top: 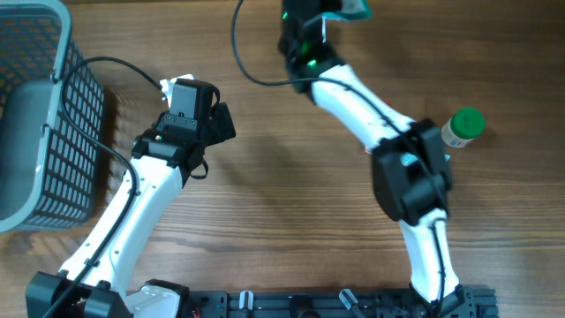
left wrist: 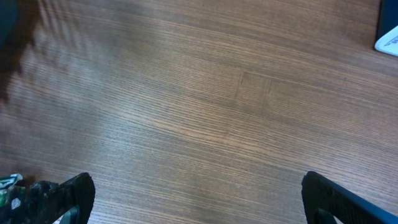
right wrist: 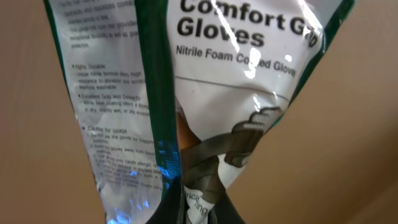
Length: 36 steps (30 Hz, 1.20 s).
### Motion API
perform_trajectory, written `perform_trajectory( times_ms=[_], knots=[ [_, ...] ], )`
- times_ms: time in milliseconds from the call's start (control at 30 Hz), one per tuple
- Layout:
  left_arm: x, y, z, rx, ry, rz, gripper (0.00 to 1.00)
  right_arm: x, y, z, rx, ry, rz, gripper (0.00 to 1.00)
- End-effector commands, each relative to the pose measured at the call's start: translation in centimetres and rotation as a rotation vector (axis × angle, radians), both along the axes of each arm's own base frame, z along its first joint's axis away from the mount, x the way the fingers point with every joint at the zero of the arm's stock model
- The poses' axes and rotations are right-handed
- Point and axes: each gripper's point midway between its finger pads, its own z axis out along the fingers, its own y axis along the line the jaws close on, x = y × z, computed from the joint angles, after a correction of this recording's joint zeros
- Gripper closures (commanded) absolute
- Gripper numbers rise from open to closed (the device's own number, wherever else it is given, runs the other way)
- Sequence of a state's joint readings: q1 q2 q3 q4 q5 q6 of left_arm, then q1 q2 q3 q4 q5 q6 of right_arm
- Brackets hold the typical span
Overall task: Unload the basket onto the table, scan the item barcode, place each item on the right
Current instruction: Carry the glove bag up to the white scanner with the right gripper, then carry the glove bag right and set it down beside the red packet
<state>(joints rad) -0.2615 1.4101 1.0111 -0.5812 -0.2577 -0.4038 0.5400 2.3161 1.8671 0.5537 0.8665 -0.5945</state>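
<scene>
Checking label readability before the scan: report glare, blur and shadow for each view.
Right wrist: white glare streaks cross the glove packet and hide part of one printed word, and its lower end is soft. Left wrist: the table grain smears at upper left and is crisper at centre. Overhead: even light, sharp, no glare.

Bench [left wrist: 205, 93]: plain brown wood, the grain running on a slant across the whole view.
Fingers [left wrist: 68, 193]: two black tips at the lower corners, spread wide apart, only bench between them.
Top right: edge of a dark blue thing [left wrist: 388, 37] with a white corner, unidentifiable.
Top left: dark blurred shadow [left wrist: 12, 37].
</scene>
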Motion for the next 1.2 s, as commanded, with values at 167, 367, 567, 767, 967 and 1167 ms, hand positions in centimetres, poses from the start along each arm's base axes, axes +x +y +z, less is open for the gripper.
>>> perform_trajectory(
  times_ms=[167,367,567,767,967,1167],
  knots=[
    [0.2,0.3,0.3,0.014,-0.009,0.003,0.0,0.4,1.9,-8.3,-0.261,0.099,-0.068,0.95],
    [0.2,0.3,0.3,0.014,-0.009,0.003,0.0,-0.4,4.4,-9.9,-0.291,0.109,-0.027,0.95],
    [0.2,0.3,0.3,0.014,-0.009,0.003,0.0,-0.6,4.8,-9.6,-0.326,0.117,-0.024,0.96],
    [0.2,0.3,0.3,0.015,-0.009,0.004,0.0,-1.0,2.4,-2.4,-0.278,0.074,-0.061,0.96],
    [0.2,0.3,0.3,0.014,-0.009,0.003,0.0,-3.5,-2.5,4.8,-0.102,0.124,-0.108,0.96],
    [0.2,0.3,0.3,0.015,-0.009,0.004,0.0,-9.4,-7.6,2.7,0.245,0.44,-0.052,0.96]
  ],
)
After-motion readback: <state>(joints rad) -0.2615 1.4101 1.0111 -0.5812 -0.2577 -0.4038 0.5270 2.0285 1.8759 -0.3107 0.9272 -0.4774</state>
